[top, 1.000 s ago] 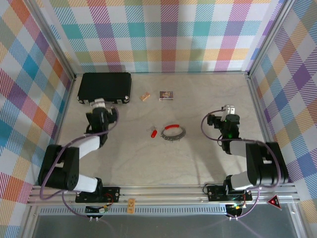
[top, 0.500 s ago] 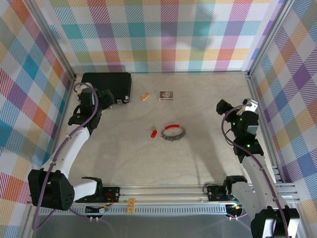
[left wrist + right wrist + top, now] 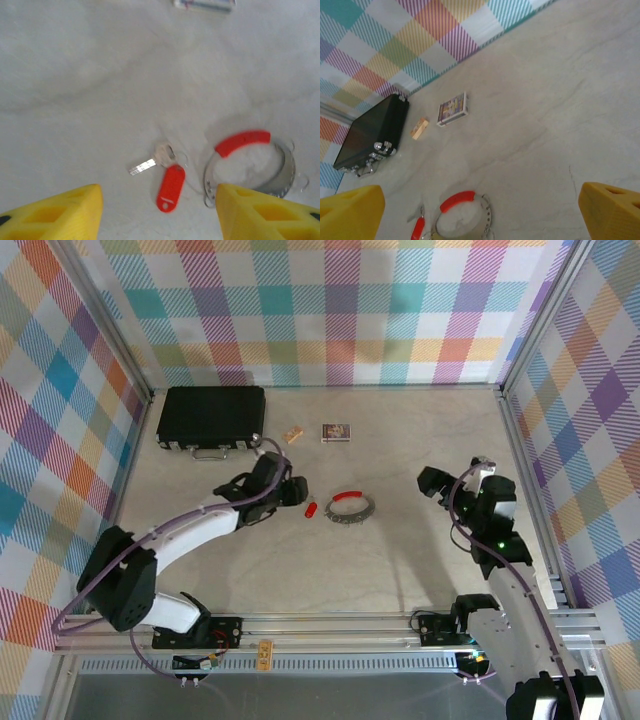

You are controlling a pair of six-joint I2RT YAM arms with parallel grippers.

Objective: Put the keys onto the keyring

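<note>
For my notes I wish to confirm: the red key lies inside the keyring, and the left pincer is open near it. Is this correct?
Not quite. The red key lies outside the keyring, beside it, as the left wrist view shows. The left pincer is open near it.

Bright, even light falls from above on the pale surface (image 3: 400, 570). From the top camera the arms throw only faint, soft-edged shadows, and nothing glares. The left wrist view is washed out and soft all over: the keys (image 3: 170, 186) and the keyring (image 3: 243, 141) have smeared edges, and the yellow fingers (image 3: 50, 215) of the left pincer (image 3: 157, 194) are out of focus. The right wrist view is crisper at mid-distance, with a dull sheen on the black case (image 3: 367, 131), while the right pincer (image 3: 481, 192) blurs at the bottom corners.
</note>
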